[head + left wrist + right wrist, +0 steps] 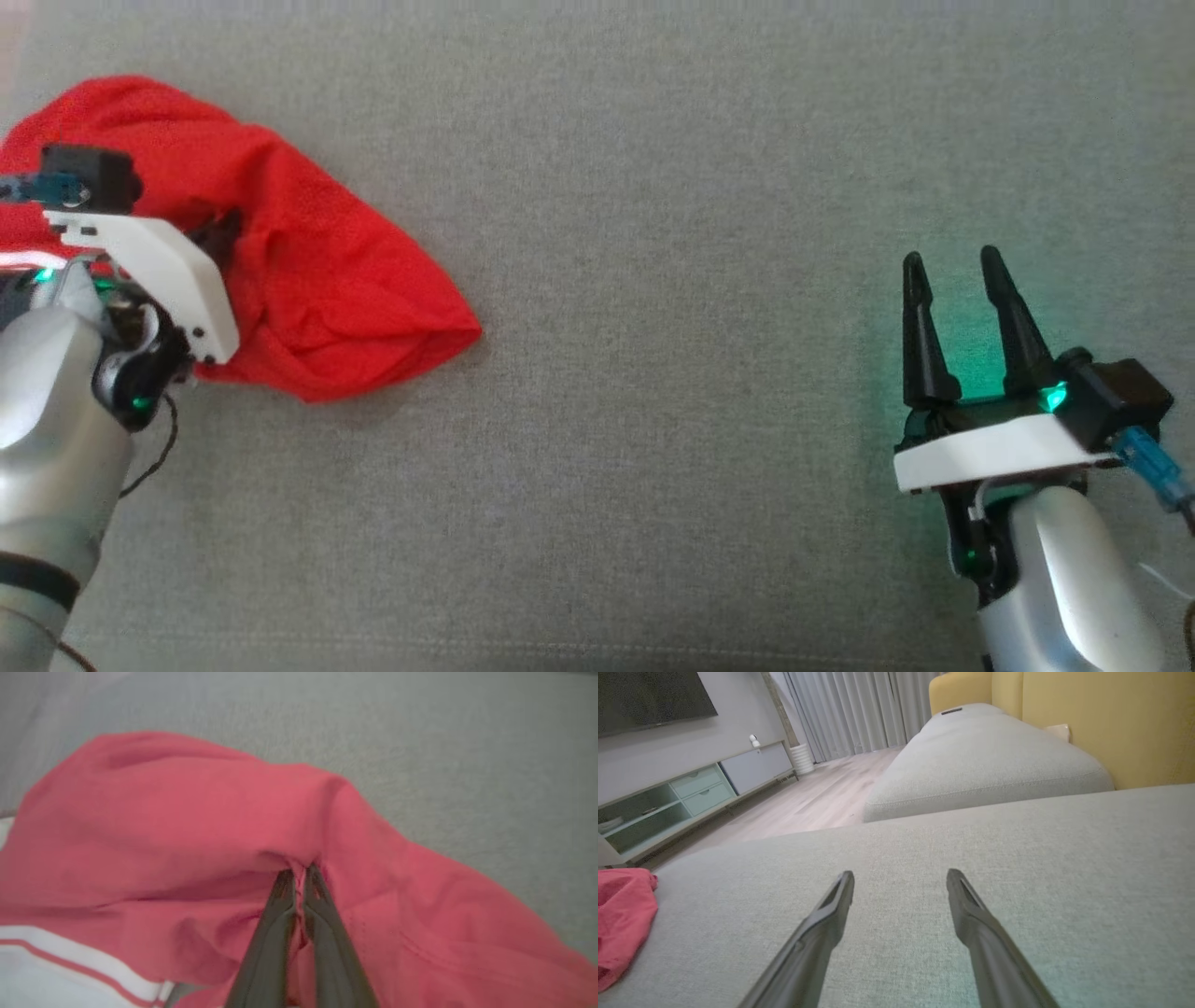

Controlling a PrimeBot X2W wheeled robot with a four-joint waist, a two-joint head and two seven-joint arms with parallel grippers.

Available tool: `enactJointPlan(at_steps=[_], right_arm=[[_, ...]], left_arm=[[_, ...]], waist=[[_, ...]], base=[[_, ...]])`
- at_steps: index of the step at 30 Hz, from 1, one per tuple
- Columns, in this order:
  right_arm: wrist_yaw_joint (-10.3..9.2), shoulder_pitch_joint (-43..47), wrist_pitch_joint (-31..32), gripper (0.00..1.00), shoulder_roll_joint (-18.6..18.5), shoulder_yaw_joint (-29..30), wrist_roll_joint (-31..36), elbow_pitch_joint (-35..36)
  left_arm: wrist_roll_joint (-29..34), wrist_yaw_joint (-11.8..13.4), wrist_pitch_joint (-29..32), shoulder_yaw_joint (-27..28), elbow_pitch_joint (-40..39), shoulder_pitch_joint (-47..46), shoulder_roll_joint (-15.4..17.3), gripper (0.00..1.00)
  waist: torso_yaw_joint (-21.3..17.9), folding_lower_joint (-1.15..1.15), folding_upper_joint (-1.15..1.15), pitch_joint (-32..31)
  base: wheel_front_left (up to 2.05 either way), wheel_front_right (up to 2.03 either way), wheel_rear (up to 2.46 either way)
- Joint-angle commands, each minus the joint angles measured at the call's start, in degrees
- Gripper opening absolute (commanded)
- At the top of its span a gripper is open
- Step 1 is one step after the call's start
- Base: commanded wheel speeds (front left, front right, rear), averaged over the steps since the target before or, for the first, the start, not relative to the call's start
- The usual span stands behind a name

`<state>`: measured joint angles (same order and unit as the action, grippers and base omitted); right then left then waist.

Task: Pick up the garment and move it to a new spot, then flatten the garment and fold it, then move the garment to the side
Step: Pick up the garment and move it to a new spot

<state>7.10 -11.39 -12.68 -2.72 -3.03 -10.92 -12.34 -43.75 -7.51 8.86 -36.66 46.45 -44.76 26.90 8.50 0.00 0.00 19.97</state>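
A crumpled red garment (pixel 308 280) lies at the left of the grey cushion (pixel 653 327). In the left wrist view my left gripper (pixel 299 877) is shut on a fold of the red garment (pixel 187 826), with cloth pinched between the two dark fingertips; a white band with a red stripe (pixel 70 961) shows at that view's lower left. From the head view my left gripper (pixel 219 229) is sunk into the cloth behind its white wrist plate. My right gripper (pixel 957 275) hovers open over bare cushion at the right, fingers (pixel 840 905) spread apart, far from the garment (pixel 621 919).
The cushion's front seam (pixel 597 649) runs along the bottom of the head view. In the right wrist view a second grey cushion (pixel 985 765) and a yellow backrest (pixel 1111 723) lie ahead, with wooden floor (pixel 808 802) and a TV cabinet (pixel 691 793) beyond the left edge.
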Motion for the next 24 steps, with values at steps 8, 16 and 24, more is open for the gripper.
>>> enactJointPlan(at_steps=[8,16,24], right_arm=[[0.39,1.2,-1.6,1.0,-0.2,-2.7,-2.7,-1.0],[0.39,1.6,-2.1,1.0,-0.2,-4.2,-4.4,-2.1],[0.39,1.5,-2.3,1.0,-0.2,-6.3,-5.7,-2.9]], left_arm=[[-1.3,0.0,-5.8,-1.5,-8.3,-0.3,1.8,0.0],[-1.6,2.4,-7.3,-2.3,-15.1,1.3,-2.2,0.0],[-2.5,5.6,-8.0,-3.9,-20.4,0.8,-11.3,0.0]], waist=[[-2.4,0.0,0.0,-6.8],[-5.4,0.0,0.0,-9.2],[-9.1,0.0,0.0,-10.3]], base=[[0.0,0.0,0.0],[0.0,0.0,0.0],[0.0,0.0,0.0]])
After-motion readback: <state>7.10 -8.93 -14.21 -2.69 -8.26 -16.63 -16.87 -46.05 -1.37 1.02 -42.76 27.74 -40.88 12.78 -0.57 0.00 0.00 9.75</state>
